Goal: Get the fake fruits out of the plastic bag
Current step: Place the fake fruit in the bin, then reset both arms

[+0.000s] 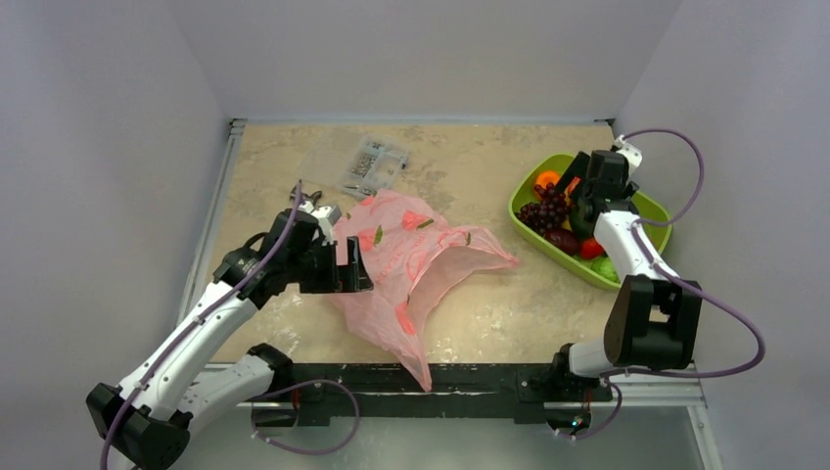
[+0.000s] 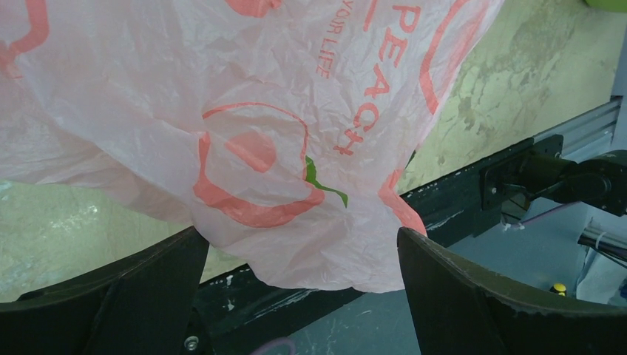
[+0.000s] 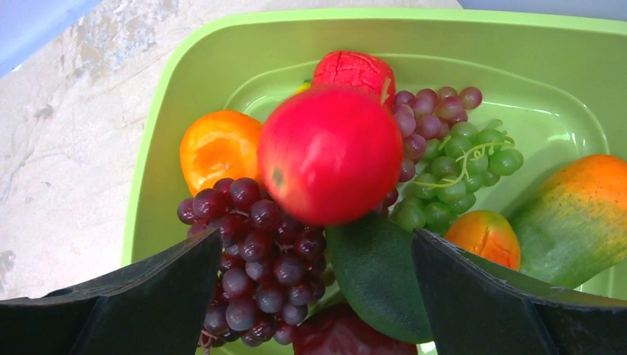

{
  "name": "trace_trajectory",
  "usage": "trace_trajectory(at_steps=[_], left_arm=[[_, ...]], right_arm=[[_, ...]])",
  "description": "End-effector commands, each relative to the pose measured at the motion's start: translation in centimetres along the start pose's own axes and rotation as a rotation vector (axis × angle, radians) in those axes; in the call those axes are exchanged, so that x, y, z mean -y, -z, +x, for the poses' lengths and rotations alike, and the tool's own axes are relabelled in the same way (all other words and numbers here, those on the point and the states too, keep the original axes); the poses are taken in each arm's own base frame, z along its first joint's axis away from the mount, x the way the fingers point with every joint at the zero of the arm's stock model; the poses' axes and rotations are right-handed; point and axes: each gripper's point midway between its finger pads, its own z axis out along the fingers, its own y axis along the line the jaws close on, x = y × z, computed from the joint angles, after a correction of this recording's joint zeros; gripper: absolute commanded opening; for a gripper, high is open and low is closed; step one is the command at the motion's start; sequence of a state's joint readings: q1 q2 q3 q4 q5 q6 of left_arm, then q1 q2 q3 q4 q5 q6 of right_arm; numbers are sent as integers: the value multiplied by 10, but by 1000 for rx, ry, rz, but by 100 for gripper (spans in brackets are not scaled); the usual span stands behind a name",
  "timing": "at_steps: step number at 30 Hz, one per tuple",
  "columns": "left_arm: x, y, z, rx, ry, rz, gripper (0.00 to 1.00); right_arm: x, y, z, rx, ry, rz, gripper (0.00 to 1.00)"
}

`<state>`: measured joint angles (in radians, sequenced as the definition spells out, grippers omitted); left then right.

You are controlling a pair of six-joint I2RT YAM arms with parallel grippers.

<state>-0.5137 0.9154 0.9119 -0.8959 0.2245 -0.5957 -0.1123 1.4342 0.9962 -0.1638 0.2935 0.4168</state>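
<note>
The pink plastic bag [image 1: 421, 255] lies crumpled on the table, one corner hanging over the front edge. My left gripper [image 1: 357, 266] is at its left side. In the left wrist view the film [image 2: 222, 89] lies beyond the wide-apart fingers of the left gripper [image 2: 303, 237], not pinched. My right gripper [image 1: 579, 211] is open over the lime-green tray [image 1: 651, 211]. In the right wrist view the right gripper [image 3: 314, 237] is above a red round fruit [image 3: 330, 155], purple grapes [image 3: 259, 251], orange [image 3: 214, 148], strawberry [image 3: 353, 70], green grapes [image 3: 458, 170], mango [image 3: 577, 214] and plum [image 3: 347, 333].
A clear compartment box of screws [image 1: 375, 164] lies at the back, just behind the bag. The tray sits at the table's right edge near the wall. A black rail [image 1: 470, 377] runs along the front edge between the arm bases.
</note>
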Motion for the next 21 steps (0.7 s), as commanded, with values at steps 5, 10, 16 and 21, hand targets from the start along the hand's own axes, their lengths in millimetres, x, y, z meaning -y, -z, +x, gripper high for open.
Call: trace_trajectory(at_steps=[5,10,16,21], left_arm=[[10,20,2,67,-6,59,100],[10,55,-12,198,-54,40,100],[21,120,-49,478,-115,56,100],[28,180,-72,695,-157,61,100]], right_arm=[[-27,26,-22,50,32,-146,99],[-73,85,-21,99,98,-359,99],[-108,187,-26,153,118,-668,99],[-98,255,-46,253,119,-803,99]])
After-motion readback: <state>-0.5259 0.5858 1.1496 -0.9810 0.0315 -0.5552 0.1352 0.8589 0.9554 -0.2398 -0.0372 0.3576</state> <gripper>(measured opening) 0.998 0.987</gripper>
